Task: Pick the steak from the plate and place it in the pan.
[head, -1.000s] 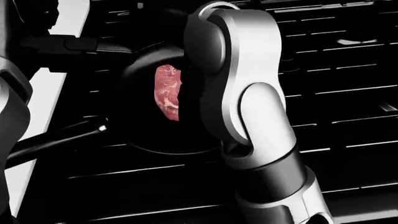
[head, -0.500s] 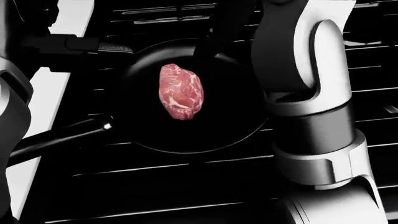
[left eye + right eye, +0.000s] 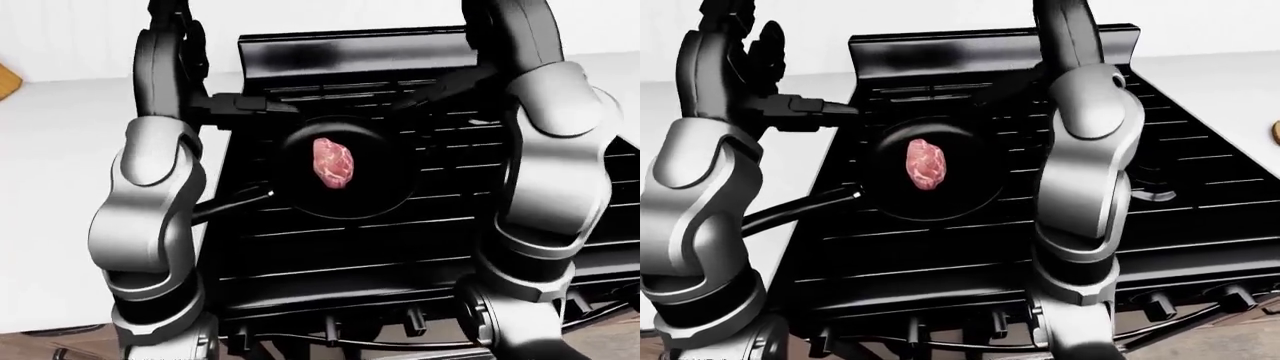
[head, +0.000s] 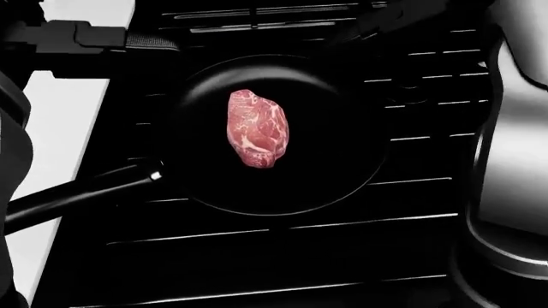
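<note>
Steak (image 4: 257, 128) now lies bare in the middle of the pan (image 4: 342, 173), on the black stove (image 3: 340, 262), touching nothing else. A sec ago the right arm (image 4: 514, 160) hung over the pan and hid half the meat; half a sec ago it had slid toward the head view's right; now only its edge shows at that side. So the drop looks done and the arm is pulling clear. Task prob complete, only retreat left.

Right hand: only partly seen, dark near the pan's upper right, arm runs up out of the eye views, so can't tell if fingers are open or closed. Left hand (image 3: 750, 37) is up at top left of the right-eye view, well apart from the pan; fingers look spread, gripping nothing, tho it's dark & hard to read. Pan handle (image 4: 85, 189) points to lower left, toward the white surface (image 3: 60, 150). No plate in view
</note>
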`<state>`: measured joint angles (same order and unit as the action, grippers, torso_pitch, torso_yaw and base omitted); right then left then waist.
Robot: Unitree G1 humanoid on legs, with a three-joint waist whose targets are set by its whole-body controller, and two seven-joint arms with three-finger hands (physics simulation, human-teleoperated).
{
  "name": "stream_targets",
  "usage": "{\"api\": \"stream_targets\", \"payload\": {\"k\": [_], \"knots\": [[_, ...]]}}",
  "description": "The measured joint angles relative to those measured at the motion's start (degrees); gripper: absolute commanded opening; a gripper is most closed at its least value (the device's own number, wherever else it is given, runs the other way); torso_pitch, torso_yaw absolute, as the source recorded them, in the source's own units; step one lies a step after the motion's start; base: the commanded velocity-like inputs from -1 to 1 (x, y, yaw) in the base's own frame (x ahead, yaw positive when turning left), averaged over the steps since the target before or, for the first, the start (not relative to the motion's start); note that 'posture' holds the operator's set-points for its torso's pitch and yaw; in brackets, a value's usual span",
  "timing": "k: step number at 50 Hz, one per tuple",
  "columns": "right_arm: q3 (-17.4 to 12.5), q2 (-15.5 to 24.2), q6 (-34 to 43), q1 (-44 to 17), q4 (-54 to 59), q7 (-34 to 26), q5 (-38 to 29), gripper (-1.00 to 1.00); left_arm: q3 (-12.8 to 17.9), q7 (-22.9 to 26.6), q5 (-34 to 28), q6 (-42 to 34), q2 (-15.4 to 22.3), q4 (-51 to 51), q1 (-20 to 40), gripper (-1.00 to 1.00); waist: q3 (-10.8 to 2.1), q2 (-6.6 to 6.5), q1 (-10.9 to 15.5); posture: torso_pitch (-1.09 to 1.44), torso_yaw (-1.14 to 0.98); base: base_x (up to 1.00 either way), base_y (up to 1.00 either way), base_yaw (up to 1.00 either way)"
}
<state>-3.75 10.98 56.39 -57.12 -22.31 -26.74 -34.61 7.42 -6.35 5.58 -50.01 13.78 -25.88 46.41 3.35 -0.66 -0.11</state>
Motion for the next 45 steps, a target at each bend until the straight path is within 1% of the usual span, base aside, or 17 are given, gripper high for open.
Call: {"api": "stream_targets", "payload": {"k": [9,12,17,25,32,39,45], "knots": [[0.6,1.9,-2.5,-0.5,-1.2,5.2,4.3,1.00,0.3,-0.6,-0.2,3.6,-0.6,-0.2,1.0,1.00,-0.06,0.12,0.0,0.00,0.00,0.00,0.00,0.00],[0.2,2.3,-4.5,-0.4,-0.8,6.4,5.3,1.00,0.6,-1.5,0.0,5.8,-0.8,0.4,1.2,1.00,-0.04,0.24,0.0,0.00,0.00,0.00,0.00,0.00],[-0.2,3.3,-8.3,-0.5,0.3,8.5,6.5,1.00,0.2,-2.5,-0.5,9.7,-0.2,0.7,1.0,1.00,0.09,0.31,0.0,0.00,0.00,0.00,0.00,0.00],[-0.6,4.2,-13.6,-1.6,0.7,10.3,7.7,1.00,-0.6,-2.6,-2.1,13.2,-0.2,-0.1,1.5,1.00,0.15,0.38,0.0,0.00,0.00,0.00,0.00,0.00],[-0.6,4.6,-19.7,-1.4,1.6,12.1,8.7,1.00,-0.5,-2.3,-3.5,16.2,-0.6,0.1,1.5,1.00,0.11,0.39,0.0,0.00,0.00,0.00,0.00,0.00],[-0.6,5.3,-25.1,-0.9,2.1,13.0,8.0,1.00,-0.6,-2.6,-4.2,19.7,-0.9,0.5,1.1,1.00,0.27,0.51,0.0,0.00,0.00,0.00,0.00,0.00],[-0.7,5.3,-27.5,-1.8,2.1,12.8,7.0,1.00,-0.4,-3.0,-4.6,21.7,-0.9,-0.1,1.5,1.00,0.25,0.53,-0.1,0.00,0.00,0.00,0.00,0.00]]}}
